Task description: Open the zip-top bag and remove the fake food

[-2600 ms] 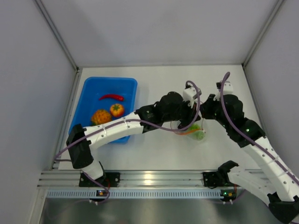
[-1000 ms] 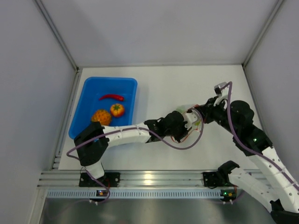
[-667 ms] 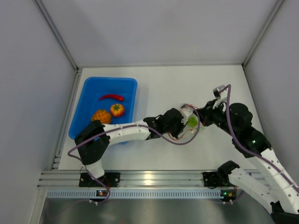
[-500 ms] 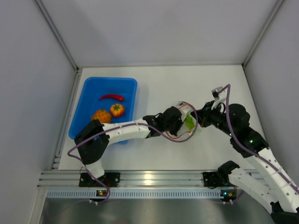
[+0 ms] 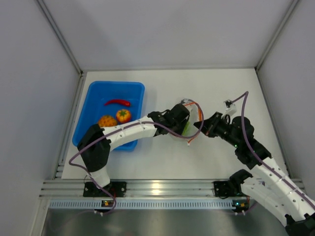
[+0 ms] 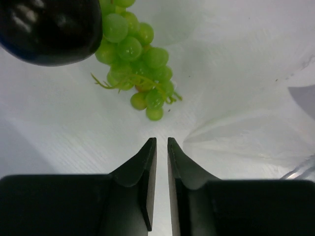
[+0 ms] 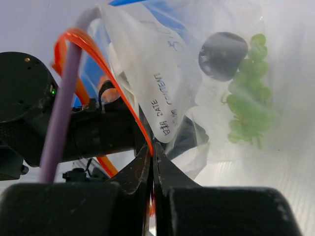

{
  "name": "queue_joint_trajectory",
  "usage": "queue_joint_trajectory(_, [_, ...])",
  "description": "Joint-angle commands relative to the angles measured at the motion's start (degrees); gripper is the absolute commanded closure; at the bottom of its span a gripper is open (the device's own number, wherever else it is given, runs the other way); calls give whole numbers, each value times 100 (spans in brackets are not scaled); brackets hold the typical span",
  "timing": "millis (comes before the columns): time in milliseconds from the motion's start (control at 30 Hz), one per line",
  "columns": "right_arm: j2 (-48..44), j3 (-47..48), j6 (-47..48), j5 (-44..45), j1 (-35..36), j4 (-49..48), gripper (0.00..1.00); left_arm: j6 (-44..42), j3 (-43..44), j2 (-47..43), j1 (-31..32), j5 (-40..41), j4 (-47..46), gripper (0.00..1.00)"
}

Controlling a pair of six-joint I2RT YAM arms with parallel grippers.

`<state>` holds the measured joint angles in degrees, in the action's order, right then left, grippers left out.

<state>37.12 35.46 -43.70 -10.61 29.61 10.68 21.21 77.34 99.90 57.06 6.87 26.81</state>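
The zip-top bag [image 7: 162,93] was hanging up off the table [image 5: 167,160] near the middle, held up by the right gripper alone instead of lying flat. That made sense, since the left gripper needs the bag held up to reach inside. A bunch of green grapes [image 6: 140,64] and a dark purple piece [image 6: 49,29] sat inside it, touching each other at the closed end, well away from the mouth. The orange zip strip [image 7: 96,54] looped out loose on one side, so the mouth looked at least partly open. The right gripper [image 7: 152,147] had its fingers clamped tight on that strip right at the bag's edge, which is the stiffest part to hang on to. The left gripper [image 6: 160,147] had its fingers pressed nearly together with just a sliver between them. It was reaching inside the bag with nothing in its grip yet, and its wrist view didn't clearly show any plastic between the tips. Well apart on the left arm's side, the blue tray [image 5: 114,84] held a red chili [image 5: 117,102], an orange tomato piece [image 5: 123,115] and a bumpy orange piece [image 5: 106,121]. So the tray was pretty clearly the drop spot, with the grapes and the dark piece left to come out.
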Motion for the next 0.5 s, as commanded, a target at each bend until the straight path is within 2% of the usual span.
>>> queue_joint_trajectory(0, [-30,-101,-622,-47,28,-303,100,138,326,-172,-151,-10,377,80])
queue_joint_trajectory(67, [-30,-180,-762,-37,37,-434,100,85,282,-216,-230,-404,395,72])
queue_joint_trajectory(367, [137,-339,-719,103,36,-523,100,269,422,381,-388,-880,387,71])
queue_joint_trajectory(467, [172,-180,-499,138,37,-313,100,339,527,618,-388,-890,395,64])
